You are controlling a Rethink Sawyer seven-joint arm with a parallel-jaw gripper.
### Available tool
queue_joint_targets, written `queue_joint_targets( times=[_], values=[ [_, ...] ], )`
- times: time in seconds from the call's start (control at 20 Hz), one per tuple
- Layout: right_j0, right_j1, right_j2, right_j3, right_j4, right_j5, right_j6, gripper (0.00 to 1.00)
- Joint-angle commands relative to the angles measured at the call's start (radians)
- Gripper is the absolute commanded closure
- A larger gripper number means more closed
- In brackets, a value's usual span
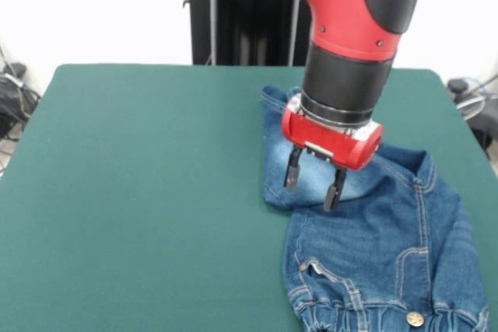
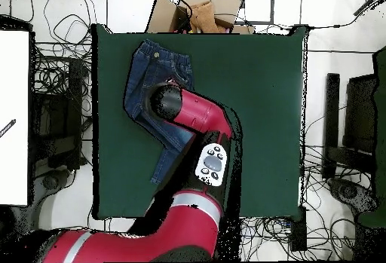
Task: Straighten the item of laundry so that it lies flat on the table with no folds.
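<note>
The item of laundry [image 1: 373, 262] is a small pair of blue denim jeans on the right part of the dark green table [image 1: 140, 192]. Its gathered waistband with a brass button lies at the near edge. One leg runs back toward the far side and is folded beneath my gripper [image 1: 313, 180]. The gripper hangs just above that folded leg, open, with nothing between its black fingers [image 1: 292, 170]. In the overhead view the jeans [image 2: 154, 71] lie near the table's [image 2: 256, 109] left edge, and the arm hides the gripper and the middle of the jeans.
The red and black arm [image 2: 196, 120] reaches over the table from the base side. Cardboard [image 2: 200, 7] lies beyond the table's far edge in the overhead view. Cables and equipment [image 2: 53, 102] surround the table on the floor.
</note>
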Motion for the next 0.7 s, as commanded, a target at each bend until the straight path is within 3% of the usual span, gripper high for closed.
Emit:
queue_joint_targets(
  times=[0.05, 0.7],
  values=[
    [-0.035, 0.038, 0.085, -0.012, -0.063, 0.067, 0.055, 0.00],
    [-0.020, 0.073, 0.060, -0.093, -0.100, 0.155, 0.058, 0.00]
  ],
)
